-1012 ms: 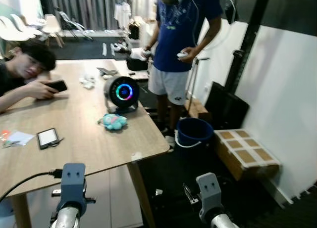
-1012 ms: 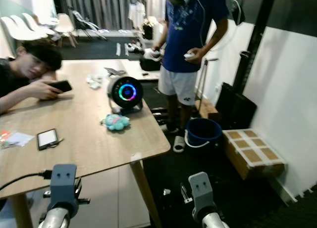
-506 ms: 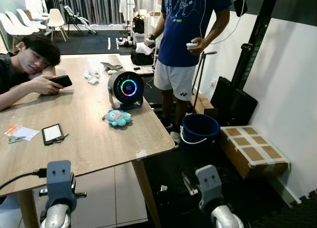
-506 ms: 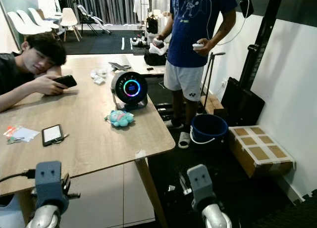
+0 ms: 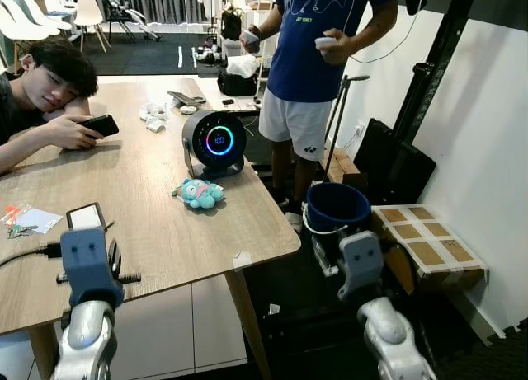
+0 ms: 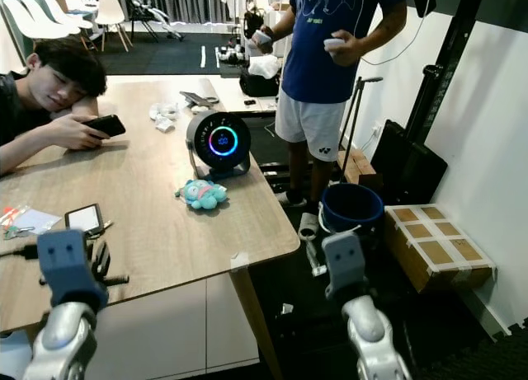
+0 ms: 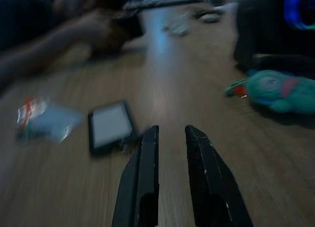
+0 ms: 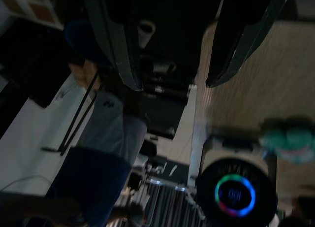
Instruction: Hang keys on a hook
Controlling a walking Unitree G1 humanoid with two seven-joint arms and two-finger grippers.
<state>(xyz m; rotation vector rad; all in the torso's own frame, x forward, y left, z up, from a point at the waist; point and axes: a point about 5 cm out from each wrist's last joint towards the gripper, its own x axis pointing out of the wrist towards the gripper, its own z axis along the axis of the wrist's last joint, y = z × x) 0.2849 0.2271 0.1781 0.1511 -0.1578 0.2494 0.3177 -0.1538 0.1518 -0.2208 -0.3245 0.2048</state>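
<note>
Apparently at the search-and-approach step, nothing gripped yet. Holds the left gripper (image 7: 171, 131) above the near edge of the light wooden table (image 5: 165, 223), fingers narrowly parted and empty, pointing past a black smartphone (image 7: 111, 125). Carries the right gripper (image 8: 174, 83) just off the table's near right corner, fingers spread wide, also empty. Cannot tell for certain where the keys lie: possibly with the small teal plush toy (image 5: 199, 194) mid-table, which bears a red tag, or in the clear packet (image 5: 20, 221) at the table's left edge. Calls next for picking out the keys, then reaching over the table and closing on them.
</note>
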